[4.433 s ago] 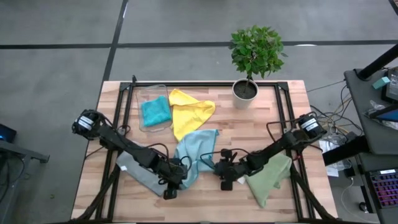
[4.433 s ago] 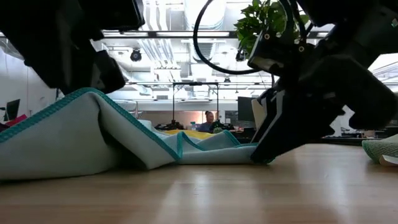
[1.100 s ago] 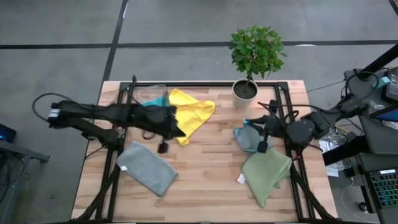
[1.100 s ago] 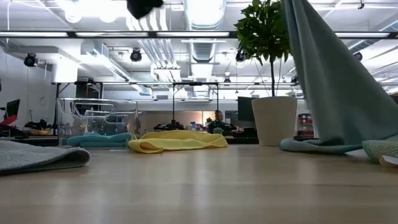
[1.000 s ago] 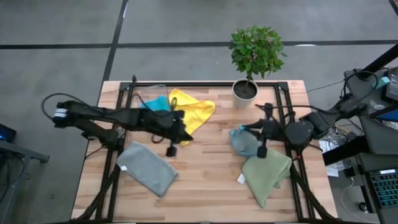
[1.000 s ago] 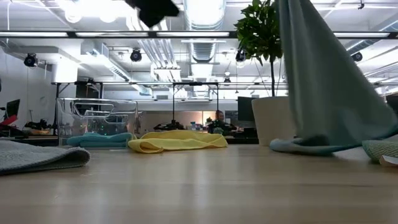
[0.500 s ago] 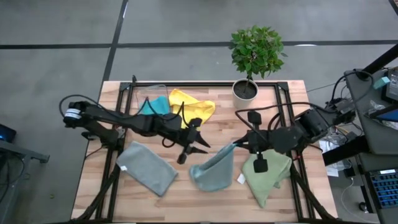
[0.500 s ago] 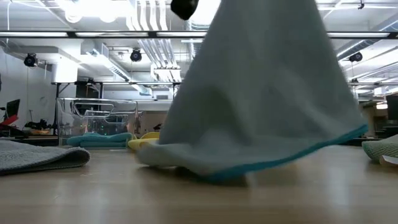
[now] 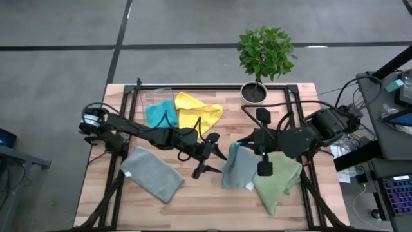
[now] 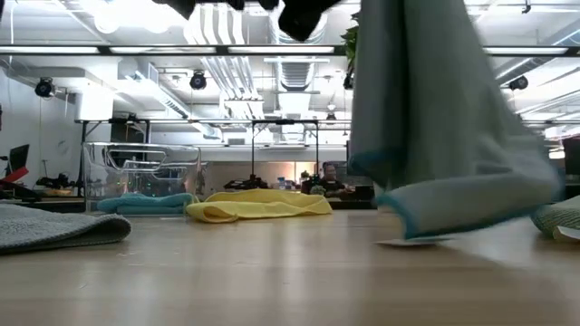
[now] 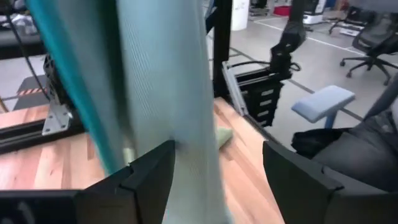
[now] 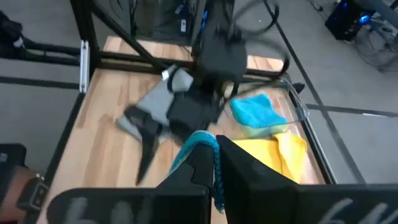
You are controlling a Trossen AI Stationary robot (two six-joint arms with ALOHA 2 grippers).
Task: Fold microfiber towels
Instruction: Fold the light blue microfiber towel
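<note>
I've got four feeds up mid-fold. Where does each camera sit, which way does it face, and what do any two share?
High: overhead, straight down; both arms, right pincer holding the light blue towel.
Low: table height, looking level into the room; light blue towel hanging, yellow towel behind.
Left wrist: past the open left pincer at the hanging towel.
Right wrist: over its shut fingers toward the left arm.
Shared: high and low both show the bin.

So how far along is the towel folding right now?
Done, by the look of it: only the teal towel, lying in the clear bin. In hand: the light blue towel hangs from the shut right gripper above the table, and the left gripper is open beside it. Left: the yellow towel, grey towel and olive green towel lie loose on the wood.
</note>
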